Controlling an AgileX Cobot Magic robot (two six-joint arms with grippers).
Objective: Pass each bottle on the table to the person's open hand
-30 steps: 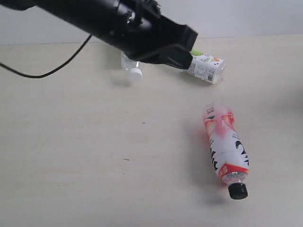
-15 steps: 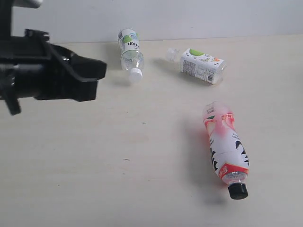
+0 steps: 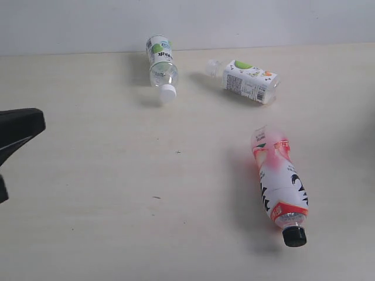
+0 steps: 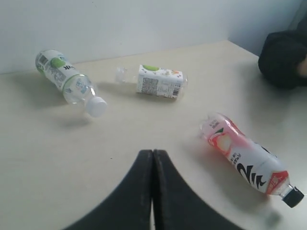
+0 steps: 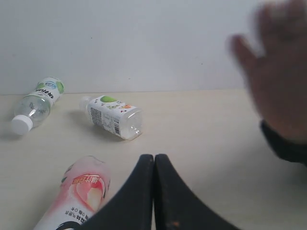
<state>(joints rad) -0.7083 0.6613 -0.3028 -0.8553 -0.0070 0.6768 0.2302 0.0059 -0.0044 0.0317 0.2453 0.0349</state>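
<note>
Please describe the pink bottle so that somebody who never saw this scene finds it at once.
On the pale wooden table three bottles lie on their sides. Two, the small clear bottle and the short white-labelled bottle, lie by the far wall; the pink bottle lies alone, nearer the exterior camera. Only it has a black cap and a pink body.

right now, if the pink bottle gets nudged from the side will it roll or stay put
Probably rolls: the pink bottle lies on its round side on the flat table. It would likely curve rather than run straight, since it narrows toward the black cap. The smooth label may be slippery to pinch.
</note>
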